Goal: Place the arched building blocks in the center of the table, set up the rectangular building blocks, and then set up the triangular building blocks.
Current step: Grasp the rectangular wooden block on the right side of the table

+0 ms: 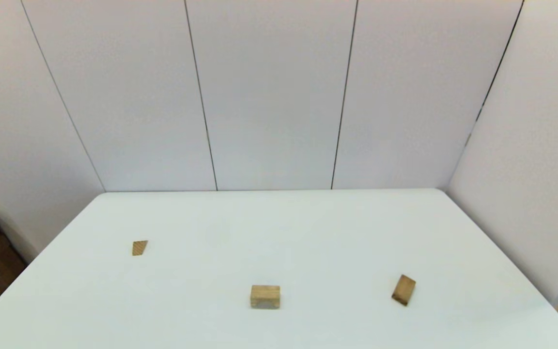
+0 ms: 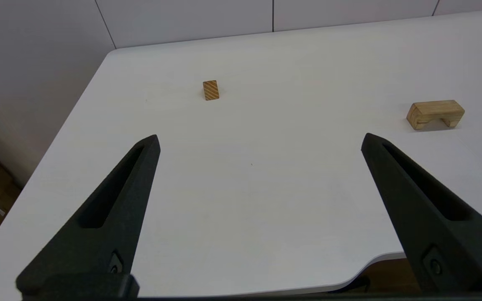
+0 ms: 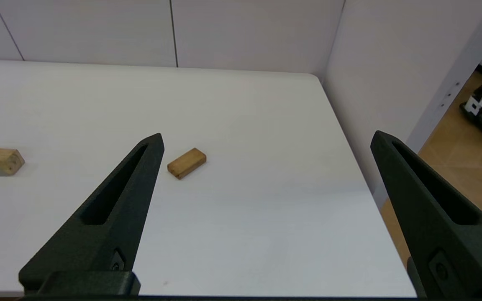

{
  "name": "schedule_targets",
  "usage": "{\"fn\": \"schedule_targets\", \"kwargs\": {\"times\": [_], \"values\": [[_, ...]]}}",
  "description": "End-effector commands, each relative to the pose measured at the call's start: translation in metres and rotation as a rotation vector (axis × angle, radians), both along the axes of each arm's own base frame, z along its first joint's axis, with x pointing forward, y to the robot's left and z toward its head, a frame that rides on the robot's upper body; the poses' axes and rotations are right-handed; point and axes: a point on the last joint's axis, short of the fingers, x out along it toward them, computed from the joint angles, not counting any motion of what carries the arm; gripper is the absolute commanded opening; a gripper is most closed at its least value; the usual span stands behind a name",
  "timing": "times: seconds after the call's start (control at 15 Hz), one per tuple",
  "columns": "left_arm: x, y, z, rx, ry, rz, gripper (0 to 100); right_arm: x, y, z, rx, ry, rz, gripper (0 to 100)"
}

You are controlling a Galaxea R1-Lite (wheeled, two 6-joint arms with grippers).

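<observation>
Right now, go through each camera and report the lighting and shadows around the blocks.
Head view: even, diffuse light; only a faint shadow under the arched block, no glare on the table. Left wrist view: soft shadow beneath the arched block, almost none by the triangular block; left gripper open. Right wrist view: rectangular block barely shadowed; right gripper open.

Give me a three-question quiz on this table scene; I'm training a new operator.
1. True or false: the arched block stands on its two feet.
2. Which block lies nearest the table's left side? A) rectangular block B) triangular block C) arched block
3. Fill in: the left gripper and the right gripper are both ____.

Key: 1 true; 2 B; 3 open.
</observation>
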Motion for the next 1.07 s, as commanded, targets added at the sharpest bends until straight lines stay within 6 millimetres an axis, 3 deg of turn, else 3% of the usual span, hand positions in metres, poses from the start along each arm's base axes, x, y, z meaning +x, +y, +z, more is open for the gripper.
{"fn": "schedule_targets", "kwargs": {"times": [0.07, 0.33, 0.53, 1.07], "values": [[0.000, 0.000, 0.000, 0.000, 0.001, 0.000, 100, 0.028, 0.000, 0.042, 0.003, 0.129, -0.012, 100], [0.000, 0.000, 0.000, 0.002, 0.001, 0.000, 100, 0.066, -0.003, 0.059, 0.008, 0.316, -0.064, 100], [0.000, 0.000, 0.000, 0.002, 0.001, 0.000, 100, 0.068, -0.003, 0.076, 0.017, 0.517, -0.063, 100], [0.000, 0.000, 0.000, 0.001, 0.004, 0.000, 100, 0.088, -0.003, 0.082, 0.077, 0.954, -0.075, 100]]}}
